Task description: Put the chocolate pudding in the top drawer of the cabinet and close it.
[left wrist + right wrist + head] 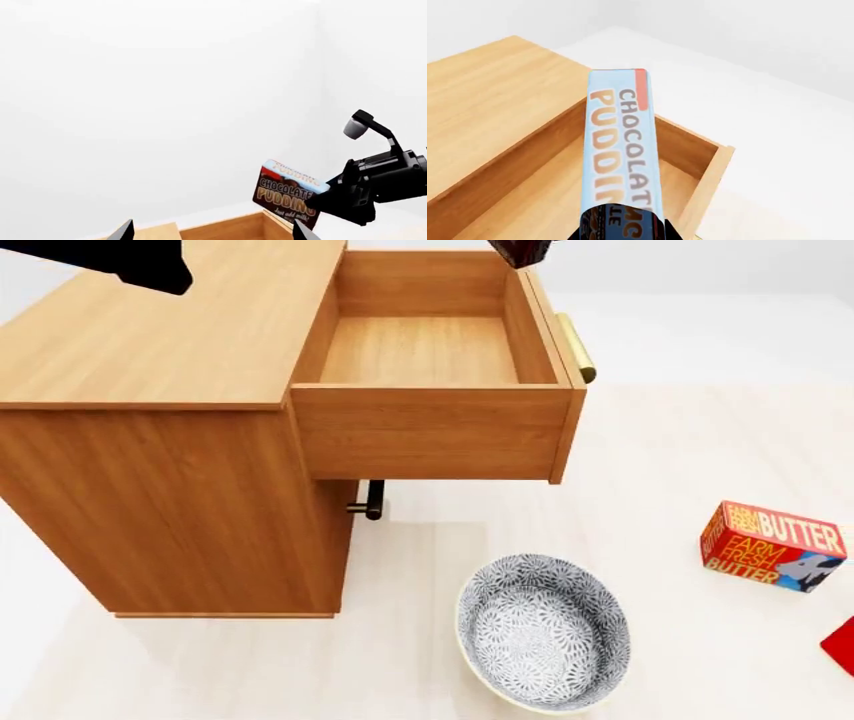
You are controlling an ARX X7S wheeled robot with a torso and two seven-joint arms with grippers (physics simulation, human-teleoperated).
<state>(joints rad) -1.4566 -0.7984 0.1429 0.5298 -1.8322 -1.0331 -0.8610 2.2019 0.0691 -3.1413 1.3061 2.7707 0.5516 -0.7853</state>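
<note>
The chocolate pudding [620,150], a thin box with a light blue edge and a brown face, is pinched at its lower end by my right gripper [620,231]. In the left wrist view the chocolate pudding [287,192] hangs tilted over a corner of the top drawer [227,227], with my right gripper [327,197] shut on it. The top drawer [427,430] of the cabinet [160,480] is pulled out and nothing lies in it. Its brass handle [577,345] faces right. My left gripper [213,232] is open, its fingertips apart over the cabinet, holding nothing.
A patterned bowl [541,630] sits on the table in front of the drawer. An orange-red butter box [774,545] lies at the right, and a red object [842,645] shows at the right edge. A lower handle [371,500] sticks out under the drawer. My left arm [134,265] hovers over the cabinet top.
</note>
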